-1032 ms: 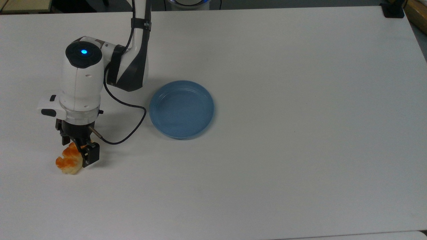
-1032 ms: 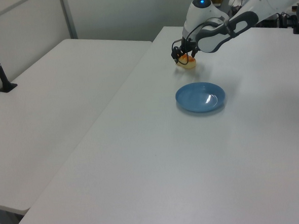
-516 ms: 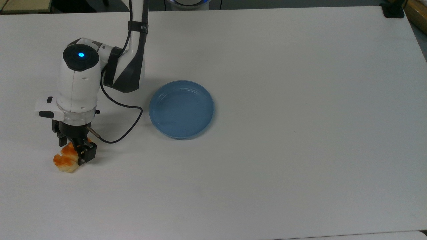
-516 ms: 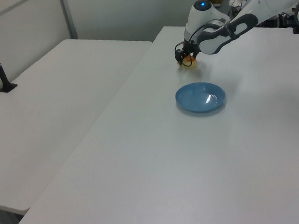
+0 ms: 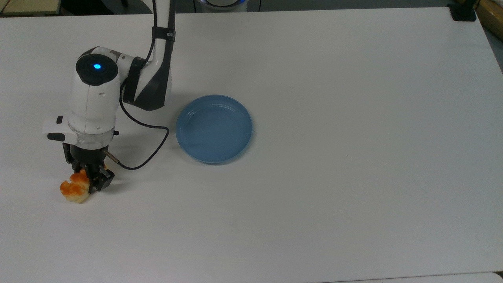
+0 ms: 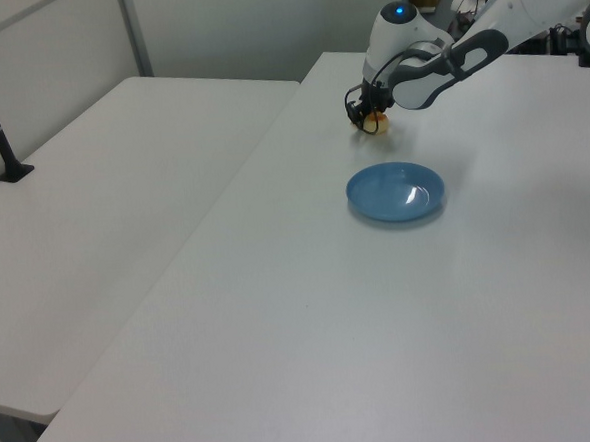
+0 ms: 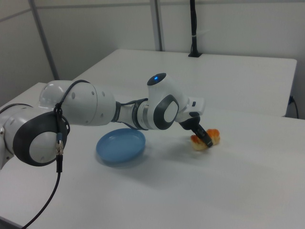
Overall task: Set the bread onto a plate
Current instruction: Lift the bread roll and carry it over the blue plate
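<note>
White table: gripper closing on the bread, at eight o'clock from the plate in the top view. A loose hold may let the bread twist free during transfer.

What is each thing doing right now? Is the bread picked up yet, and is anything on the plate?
bread: on the table, between the fingers, not on the plate.
plate: flat on the table, nothing on it.
gripper: down at the bread, fingers on either side of it.
</note>
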